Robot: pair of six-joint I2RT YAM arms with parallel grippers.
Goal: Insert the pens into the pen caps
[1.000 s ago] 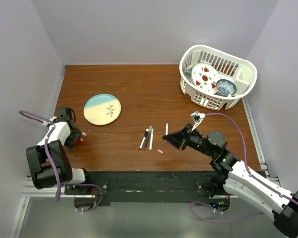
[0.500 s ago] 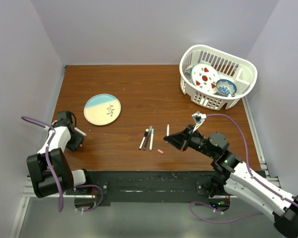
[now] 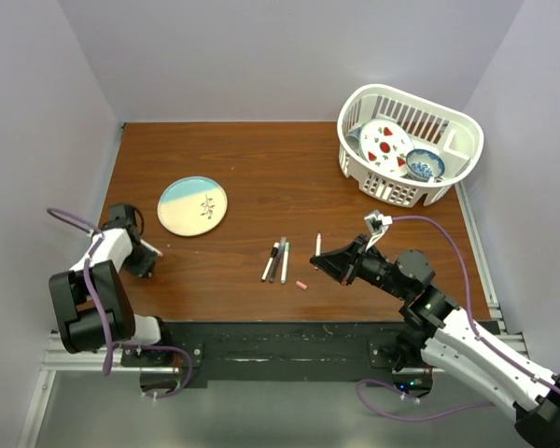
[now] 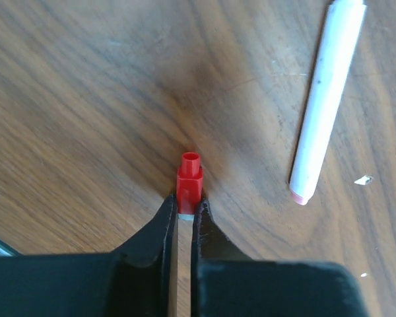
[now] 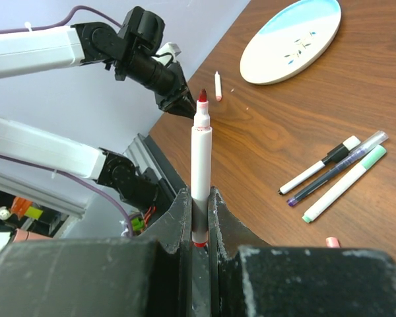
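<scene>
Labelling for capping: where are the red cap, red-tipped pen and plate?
red cap (image 4: 189,178), left wrist view, square body
red-tipped pen (image 5: 200,172), right wrist view, white barrel
plate (image 3: 185,220), top view, cream part

A red cap (image 4: 189,173) sits clamped in the left pincer (image 4: 185,206), and a white pen (image 4: 327,99) lies just beside it on the desk (image 4: 86,99). The right pincer (image 5: 199,198) grips a red-tipped marker (image 5: 200,158) upright. Three pens (image 5: 336,169) lie side by side mid-desk, with a pink cap (image 5: 332,242) near them.
</scene>
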